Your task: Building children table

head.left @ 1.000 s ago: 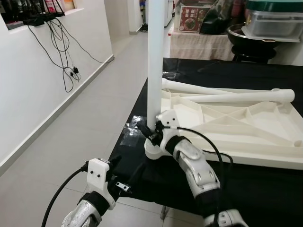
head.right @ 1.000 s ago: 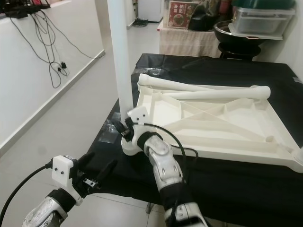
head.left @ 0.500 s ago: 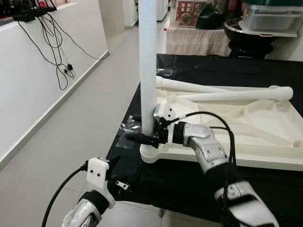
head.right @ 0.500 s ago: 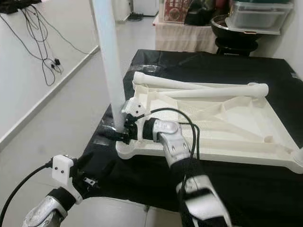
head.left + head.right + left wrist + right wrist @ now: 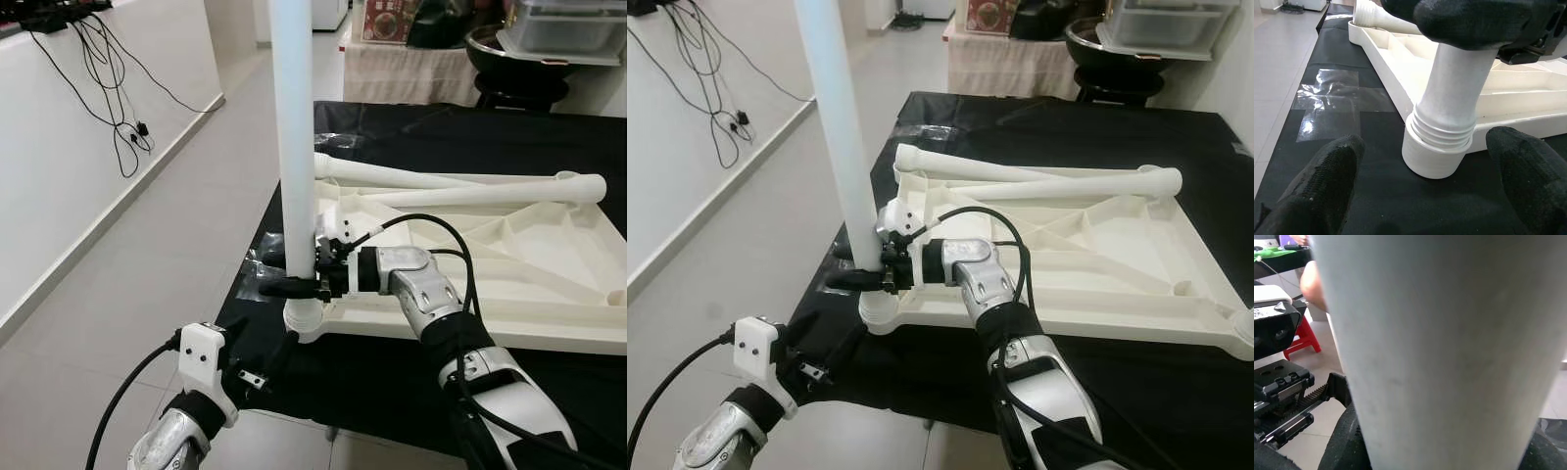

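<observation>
A white plastic tabletop (image 5: pixel 549 294) lies upside down on a black-covered table (image 5: pixel 460 137). One white leg (image 5: pixel 294 127) stands upright in the near left corner socket (image 5: pixel 306 321). My right gripper (image 5: pixel 294 286) is shut on this leg just above the socket, reaching in level from the right. In the left wrist view the leg's threaded end (image 5: pixel 1442 132) sits in the socket (image 5: pixel 1432 161) with some thread showing. My left gripper (image 5: pixel 257 354) hangs open below the table's corner, its fingers (image 5: pixel 1317 181) apart on either side of the socket. Two loose legs (image 5: pixel 392 178) (image 5: pixel 490 193) rest across the tabletop's far side.
Clear tape (image 5: pixel 263 264) shines on the black cloth beside the corner. A white wall with hanging cables (image 5: pixel 118 108) runs along the left, with tiled floor (image 5: pixel 147 274) between it and the table. Boxes and a black pan (image 5: pixel 509 59) stand behind.
My right arm has swung from in front of the corner to lie across the tabletop, and its gripper now clamps the leg from the side. The left arm has stayed put.
</observation>
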{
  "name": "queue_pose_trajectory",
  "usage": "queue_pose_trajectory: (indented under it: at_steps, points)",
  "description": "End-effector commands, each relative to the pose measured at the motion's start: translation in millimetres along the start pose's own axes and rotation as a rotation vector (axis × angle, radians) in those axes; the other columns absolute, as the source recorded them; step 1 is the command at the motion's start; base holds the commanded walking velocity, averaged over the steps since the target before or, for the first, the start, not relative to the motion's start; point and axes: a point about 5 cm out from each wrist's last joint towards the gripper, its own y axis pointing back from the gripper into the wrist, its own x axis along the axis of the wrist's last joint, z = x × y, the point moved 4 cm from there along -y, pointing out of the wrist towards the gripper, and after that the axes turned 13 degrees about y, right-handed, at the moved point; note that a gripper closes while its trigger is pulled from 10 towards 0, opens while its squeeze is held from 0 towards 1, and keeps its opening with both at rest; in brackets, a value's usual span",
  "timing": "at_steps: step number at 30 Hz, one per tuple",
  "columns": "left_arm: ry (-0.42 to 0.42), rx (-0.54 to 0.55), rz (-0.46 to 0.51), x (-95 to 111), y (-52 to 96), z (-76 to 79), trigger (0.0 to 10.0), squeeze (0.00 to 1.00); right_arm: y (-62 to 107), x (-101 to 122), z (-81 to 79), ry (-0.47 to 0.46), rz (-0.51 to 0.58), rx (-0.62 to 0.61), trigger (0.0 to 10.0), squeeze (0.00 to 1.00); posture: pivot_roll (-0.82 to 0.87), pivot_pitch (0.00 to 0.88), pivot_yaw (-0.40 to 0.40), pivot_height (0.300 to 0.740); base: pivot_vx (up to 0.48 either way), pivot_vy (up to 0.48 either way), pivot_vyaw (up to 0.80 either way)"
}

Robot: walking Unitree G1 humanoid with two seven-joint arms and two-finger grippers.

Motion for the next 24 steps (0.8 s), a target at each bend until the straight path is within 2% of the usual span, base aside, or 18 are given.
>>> queue_pose_trajectory:
  at_steps: [1,5,6,7,8,9,10,11,13,16,19,23,24]
  points:
    - [0.002,0.005,-0.001,0,1.8,1.3,10.0,0.0,-0.8,-9,-8.3,-0.042,-0.005,0.052,0.0,0.0,0.05,0.12,0.011,0.74,0.0,0.0,0.0]
    - [0.005,0.003,-0.001,0,1.8,2.1,10.0,0.0,6.1,-15,-1.2,-0.026,-0.024,-0.037,0.0,0.0,0.05,0.126,0.008,0.74,0.0,0.0,0.0]
    - [0.006,0.004,0.0,0,2.2,2.5,10.0,0.0,10.6,-26,7.9,-0.011,-0.088,-0.194,0.0,0.0,0.05,0.128,-0.001,0.74,0.0,0.0,0.0]
    - [0.006,0.004,0.0,0,2.6,2.5,10.0,0.0,13.2,-32,12.0,-0.007,-0.122,-0.277,0.0,0.0,0.05,0.126,-0.004,0.74,0.0,0.0,0.0]
    - [0.006,0.004,0.0,0,2.6,2.5,10.0,0.0,13.2,-32,12.0,-0.007,-0.122,-0.277,0.0,0.0,0.05,0.126,-0.004,0.74,0.0,0.0,0.0]
    - [0.006,0.005,0.001,0,3.2,2.3,10.0,0.0,15.2,-42,20.9,-0.041,-0.168,-0.478,0.0,0.0,0.04,0.128,-0.013,0.74,0.0,0.0,0.0]
    - [0.006,0.006,0.001,0,3.6,2.2,10.0,0.0,18.6,-49,26.0,-0.067,-0.201,-0.617,0.0,0.0,0.04,0.128,-0.013,0.74,0.0,0.0,0.0]
    - [0.006,0.006,0.001,0,3.6,2.2,10.0,0.0,18.6,-49,26.0,-0.067,-0.201,-0.617,0.0,0.0,0.04,0.128,-0.013,0.74,0.0,0.0,0.0]
    - [0.004,0.006,0.004,2,3.9,2.6,10.0,0.0,11.6,-59,-0.6,-0.145,-0.215,-0.812,0.0,0.0,0.05,0.147,-0.024,0.74,0.0,0.0,0.0]
    - [0.003,0.008,0.005,2,3.9,2.1,10.0,0.0,10.1,-60,-9.6,-0.157,-0.218,-0.837,0.0,0.0,0.04,0.144,-0.015,0.74,0.0,0.0,0.0]
    - [0.005,0.01,0.006,2,2.6,1.0,10.0,0.0,14.9,-57,5.3,-0.131,-0.226,-0.864,0.0,0.0,0.04,0.132,-0.018,0.74,0.0,0.0,0.0]
    - [0.005,0.008,0.006,2,1.7,1.0,10.0,0.0,13.6,-52,13.7,-0.116,-0.206,-0.858,0.0,0.0,0.05,0.126,-0.019,0.74,0.0,0.0,0.0]
    - [0.005,0.009,0.006,1,1.4,0.9,10.0,0.0,12.2,-49,16.4,-0.112,-0.194,-0.854,7.8,0.0,0.05,0.126,-0.019,0.74,0.0,0.0,0.0]
